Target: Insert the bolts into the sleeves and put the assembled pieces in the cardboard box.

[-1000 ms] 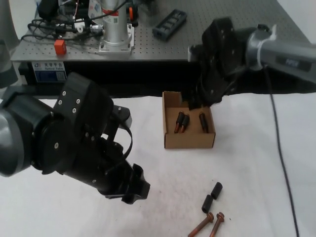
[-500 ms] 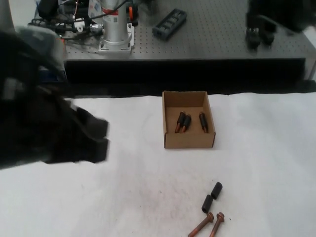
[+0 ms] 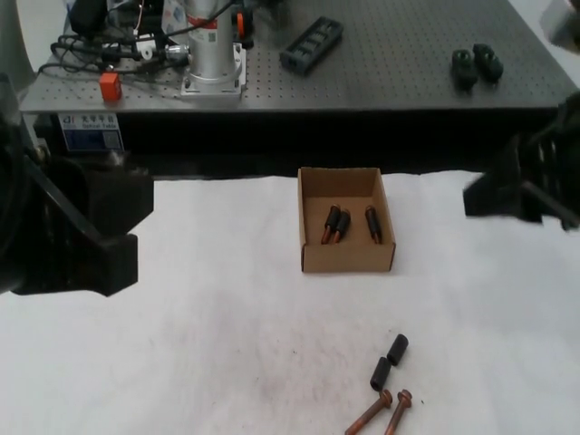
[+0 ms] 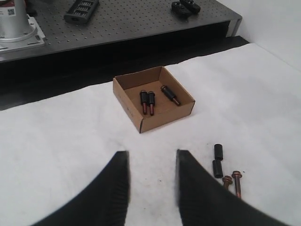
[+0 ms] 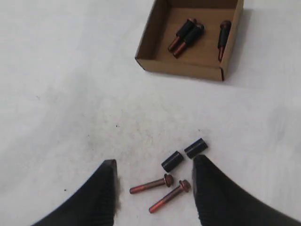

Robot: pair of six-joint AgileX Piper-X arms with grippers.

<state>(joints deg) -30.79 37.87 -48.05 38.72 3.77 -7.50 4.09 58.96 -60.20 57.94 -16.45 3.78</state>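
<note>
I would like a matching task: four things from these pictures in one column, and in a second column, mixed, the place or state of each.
1. cardboard box
2. assembled pieces
3. loose bolts
4. loose sleeves

A. black, lying on the white cloth
B. copper-coloured, lying on the white cloth
C. inside the box
D. brown, open at the top

Pairs: 1-D, 2-C, 3-B, 4-A.

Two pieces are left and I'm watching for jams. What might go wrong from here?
The bolts lie close together, with the sleeves right beside them; the open right gripper may catch two parts or knock one away. The sleeves are cylinders and may roll on the cloth when pinched. The box looks light, so a drop-off could shove it.
</note>
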